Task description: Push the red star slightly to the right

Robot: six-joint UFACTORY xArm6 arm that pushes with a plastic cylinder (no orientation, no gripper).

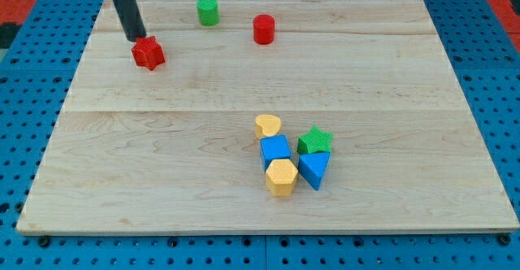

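Setting: robotics lab / test bench, not a home or shop.

Evidence:
- Worktop (390, 67) = pale wood board, several planks joined, corners rounded, bare of any household clutter.
- Board sits on blue perforated panel (32, 140), regular grid of holes, the sort used for bolting down fixtures; shows on all sides of the board.
- Red-and-white patches at the view's top corners, too cropped to identify.
- Dark rod w/ my tip (134, 38) comes in from the view's top left: machine tooling, no hand.
- Small coloured blocks, plain geometric shapes, e.g. red star (148, 54), green cylinder (208, 10): test props.
- Lighting even, flat.
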